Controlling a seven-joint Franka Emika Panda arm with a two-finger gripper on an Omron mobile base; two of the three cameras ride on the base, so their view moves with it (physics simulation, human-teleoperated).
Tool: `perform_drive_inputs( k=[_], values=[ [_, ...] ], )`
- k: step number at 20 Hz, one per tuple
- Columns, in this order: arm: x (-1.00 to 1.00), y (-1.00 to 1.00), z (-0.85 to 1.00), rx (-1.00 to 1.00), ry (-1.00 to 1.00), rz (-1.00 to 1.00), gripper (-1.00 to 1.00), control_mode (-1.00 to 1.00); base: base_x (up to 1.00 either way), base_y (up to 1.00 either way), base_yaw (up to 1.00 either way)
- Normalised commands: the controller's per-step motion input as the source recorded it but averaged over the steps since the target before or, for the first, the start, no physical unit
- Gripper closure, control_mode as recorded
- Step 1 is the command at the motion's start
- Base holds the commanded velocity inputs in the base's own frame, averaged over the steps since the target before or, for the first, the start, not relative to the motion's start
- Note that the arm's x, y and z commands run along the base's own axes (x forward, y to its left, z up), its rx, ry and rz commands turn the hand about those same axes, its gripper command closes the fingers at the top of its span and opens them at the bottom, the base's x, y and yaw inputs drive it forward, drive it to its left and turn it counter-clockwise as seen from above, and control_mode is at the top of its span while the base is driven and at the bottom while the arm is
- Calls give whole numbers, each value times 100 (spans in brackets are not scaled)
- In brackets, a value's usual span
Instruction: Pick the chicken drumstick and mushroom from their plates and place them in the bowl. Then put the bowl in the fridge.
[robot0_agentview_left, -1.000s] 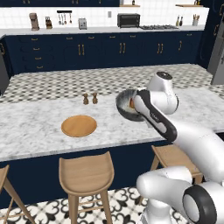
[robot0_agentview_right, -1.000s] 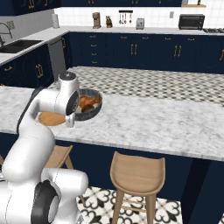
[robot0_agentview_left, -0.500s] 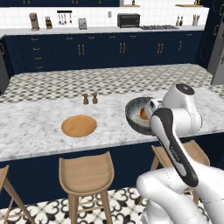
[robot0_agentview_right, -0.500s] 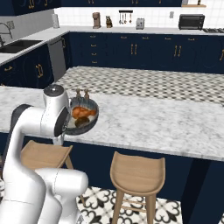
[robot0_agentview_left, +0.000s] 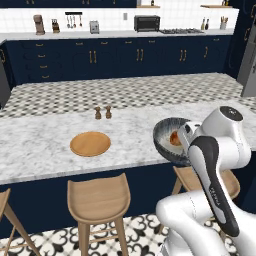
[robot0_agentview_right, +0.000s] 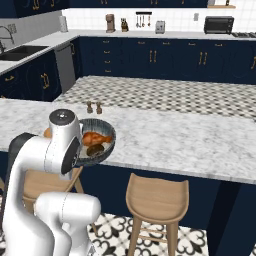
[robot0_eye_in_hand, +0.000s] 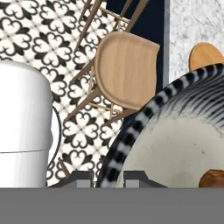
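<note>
My gripper (robot0_eye_in_hand: 107, 179) is shut on the rim of the dark grey speckled bowl (robot0_agentview_left: 166, 135), with its fingertips (robot0_eye_in_hand: 78, 178) on either side of the striped edge. I hold the bowl out past the counter's front edge, above the stools. In the bowl lie the orange-brown chicken drumstick (robot0_agentview_right: 96, 137) and, just below it, the dark mushroom (robot0_agentview_right: 96, 149). The drumstick also shows as an orange spot (robot0_agentview_left: 175, 138) and at the hand view's corner (robot0_eye_in_hand: 213, 178). The tan plate (robot0_agentview_left: 90, 143) sits bare on the marble counter. A tall grey steel front at the far right looks like the fridge (robot0_agentview_left: 249, 70).
Two small shakers (robot0_agentview_left: 103, 112) stand on the marble island counter (robot0_agentview_left: 45, 150) behind the plate. Wooden stools (robot0_agentview_left: 99, 197) line the island's near side, one (robot0_eye_in_hand: 124, 70) right under the bowl. Dark blue cabinets and a back counter with small appliances run along the far wall.
The arm has swung the bowl to the right and back toward the robot, from over the counter to past its front edge. The grip on the rim has held.
</note>
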Motion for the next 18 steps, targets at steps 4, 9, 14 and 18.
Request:
perform_drive_inputs(
  k=[4, 9, 14, 18],
  values=[
    [0, 0, 0, 0, 0, 0, 100, -100, 0, 0, 0],
    [0, 0, 0, 0, 0, 0, 100, 100, -39, -9, -4],
    [0, 0, 0, 0, 0, 0, 100, 100, -80, -71, -26],
    [0, 0, 0, 0, 0, 0, 100, 100, -9, -100, -10]
  ],
)
